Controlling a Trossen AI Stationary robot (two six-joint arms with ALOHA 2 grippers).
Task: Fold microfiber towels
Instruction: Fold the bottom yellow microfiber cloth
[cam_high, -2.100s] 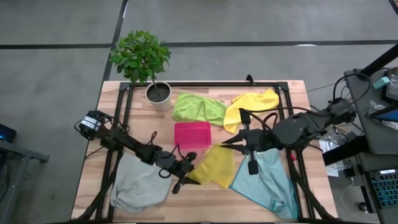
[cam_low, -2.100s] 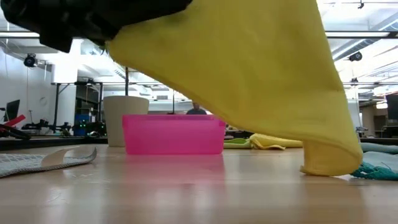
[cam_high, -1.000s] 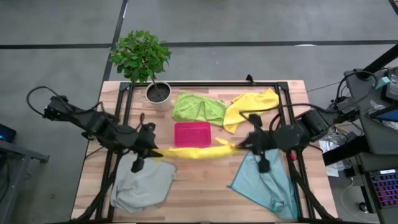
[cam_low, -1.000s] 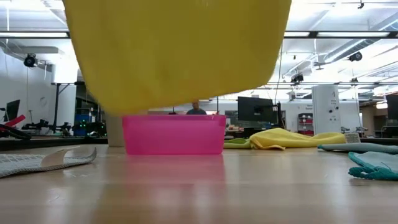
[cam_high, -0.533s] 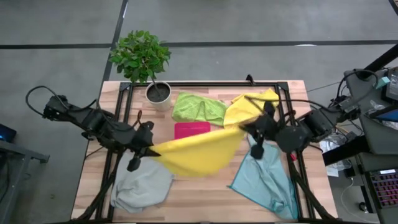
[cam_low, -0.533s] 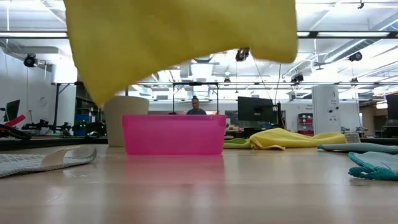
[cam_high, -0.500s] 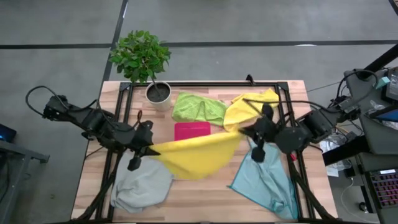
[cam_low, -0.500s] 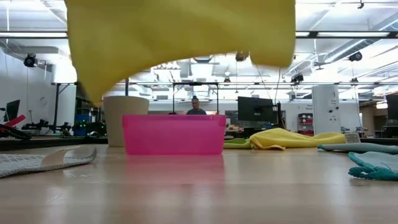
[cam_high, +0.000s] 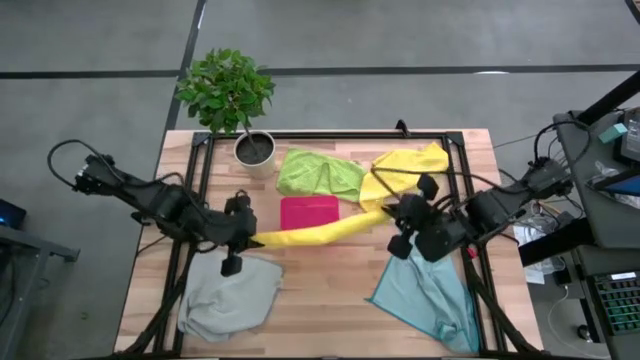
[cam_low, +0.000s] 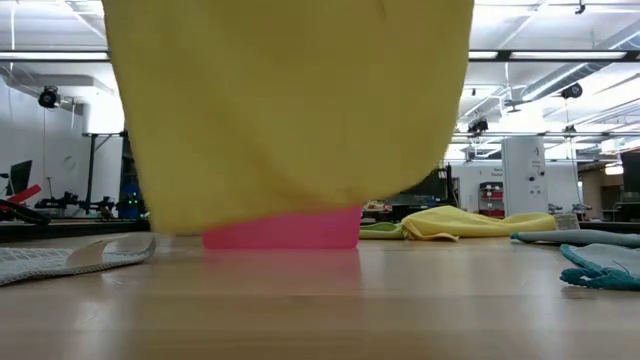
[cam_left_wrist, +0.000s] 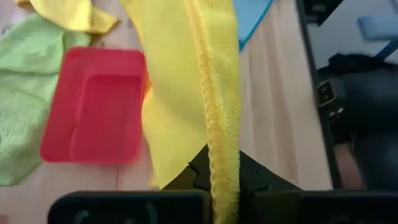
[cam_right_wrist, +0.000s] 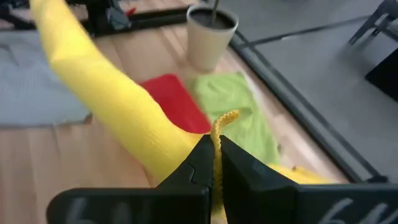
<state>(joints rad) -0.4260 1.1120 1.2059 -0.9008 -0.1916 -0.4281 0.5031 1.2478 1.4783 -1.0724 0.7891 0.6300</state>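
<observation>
High view: yellow towel (cam_high: 315, 233) stretched taut in the air between two corners, above the middle of the tabletop (cam_high: 330, 300). Left gripper (cam_high: 248, 238) clamped on one corner, right gripper (cam_high: 392, 215) clamped on the other. Half a second ago billowed out wide toward the front edge; now drawn back into a narrow band just in front of the pink tray (cam_high: 310, 214). Probably a shake-out to flatten the cloth before laying it down; no fold made yet. Grey towel (cam_high: 230, 298) crumpled at the front left corner, teal towel (cam_high: 428, 292) at the front right, green towel (cam_high: 320, 172) and second yellow towel (cam_high: 405, 170) along the back edge.

Low view: yellow towel (cam_low: 290, 110) hanging as a broad curtain, lower edge clear of the tabletop (cam_low: 320, 300), now hiding most of the tray (cam_low: 290, 232).

Left wrist view: towel hem (cam_left_wrist: 221, 124) pinched between closed fingers (cam_left_wrist: 186, 177), tray (cam_left_wrist: 93, 106) below.

Right wrist view: towel corner (cam_right_wrist: 217, 134) pinched between closed fingers (cam_right_wrist: 199, 163), cloth running off toward the left gripper.
</observation>
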